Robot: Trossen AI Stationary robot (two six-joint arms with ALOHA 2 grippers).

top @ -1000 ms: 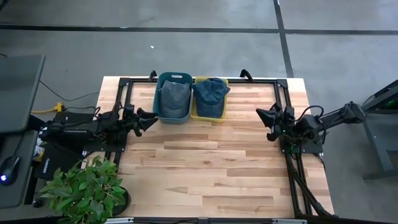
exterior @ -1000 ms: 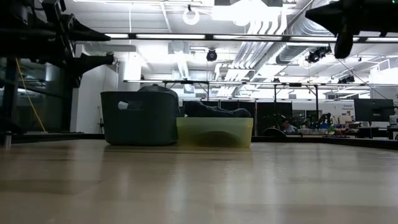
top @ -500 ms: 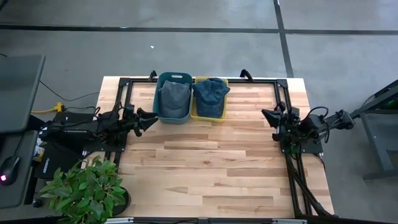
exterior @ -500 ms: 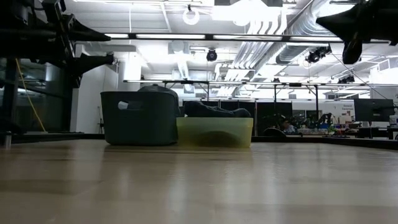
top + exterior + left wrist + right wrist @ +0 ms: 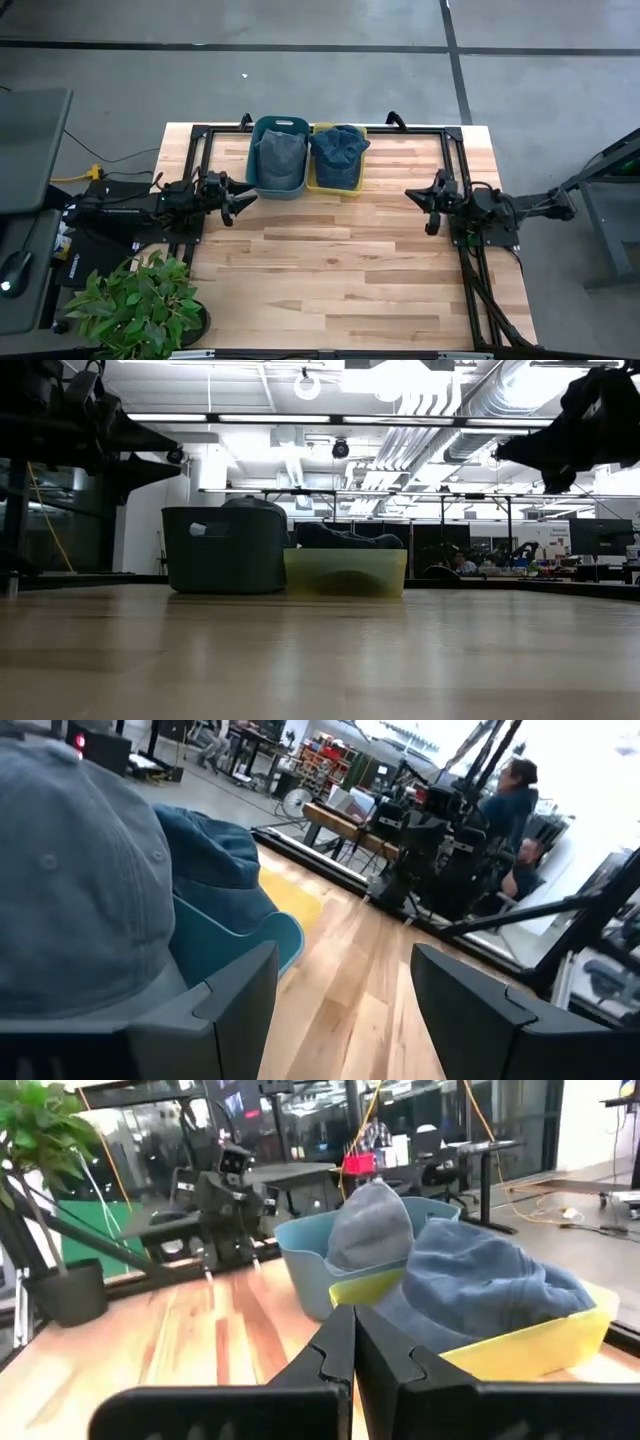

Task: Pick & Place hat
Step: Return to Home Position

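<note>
A grey hat (image 5: 279, 155) sits in a teal basket (image 5: 277, 187) at the table's far edge. Beside it a blue hat (image 5: 337, 152) fills a yellow bin (image 5: 314, 186); both hats rest on their bin floors and rise above the rims. My left gripper (image 5: 243, 205) hovers open just left of the teal basket, and its wrist view shows the grey hat (image 5: 70, 880) close by. My right gripper (image 5: 420, 208) is shut and hangs over the table's right side, pointing toward the bins; the blue hat (image 5: 490, 1285) shows ahead of it.
A black frame rail (image 5: 330, 128) runs around the table's far and side edges. A potted plant (image 5: 135, 300) stands off the near left corner. Bare wood (image 5: 340, 270) fills the table's middle and near part. A person (image 5: 510, 805) sits beyond the table.
My right gripper has dropped lower, staying shut. My left gripper has tipped slightly downward and sunk a little. Both hats have stayed in their bins.
</note>
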